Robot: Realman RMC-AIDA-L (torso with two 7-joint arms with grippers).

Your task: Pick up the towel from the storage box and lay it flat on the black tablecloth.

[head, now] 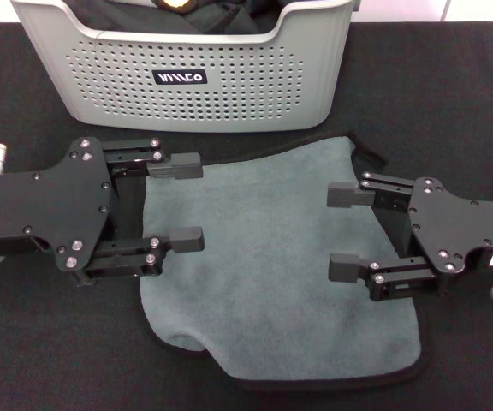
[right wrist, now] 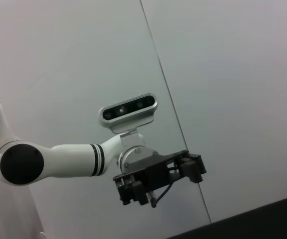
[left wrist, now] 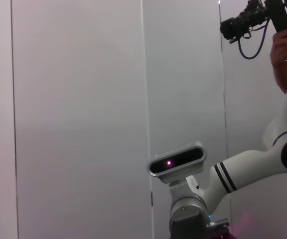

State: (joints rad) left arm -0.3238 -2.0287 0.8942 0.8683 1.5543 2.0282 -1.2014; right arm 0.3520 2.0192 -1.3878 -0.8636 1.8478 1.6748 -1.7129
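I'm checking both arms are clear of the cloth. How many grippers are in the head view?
2. The left gripper is open over the towel's left edge; the right gripper is open over its right side, both in front of the storage box.

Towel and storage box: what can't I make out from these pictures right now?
- Towel: the head view shows only its gray face; the left hand covers its left edge.
- Storage box: cut off by the head view's top edge; the contents are mostly hidden, with dark fabric and a small round gold-rimmed object showing.
- Both wrist views face the wall and show little or none of the black tablecloth.
- The right hand hangs open over the towel; it is not touching it.
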